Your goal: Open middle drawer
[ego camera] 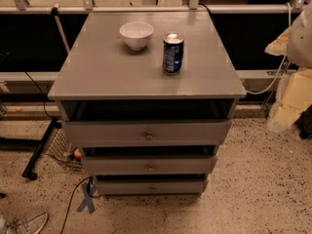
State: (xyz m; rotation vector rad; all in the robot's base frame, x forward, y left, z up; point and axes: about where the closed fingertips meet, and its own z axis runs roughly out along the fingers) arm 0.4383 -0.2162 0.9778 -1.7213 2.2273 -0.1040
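A grey cabinet (107,72) stands in the middle of the camera view with three drawer fronts stacked below its top. The middle drawer (117,165) is the wide shallow grey front between the taller top front (97,132) and the narrow bottom front (122,187). Its small brass knob (150,168) sits at the centre. A dark gap shows above each front. My gripper (300,33) is the pale shape at the right edge, level with the cabinet top and far to the right of the drawers, touching nothing on the cabinet.
A white bowl (136,34) and a blue drinks can (173,52) stand on the cabinet top. A cable and blue tape (87,199) lie on the speckled floor at the lower left. A black stand leg (41,147) lies left. A rail runs behind.
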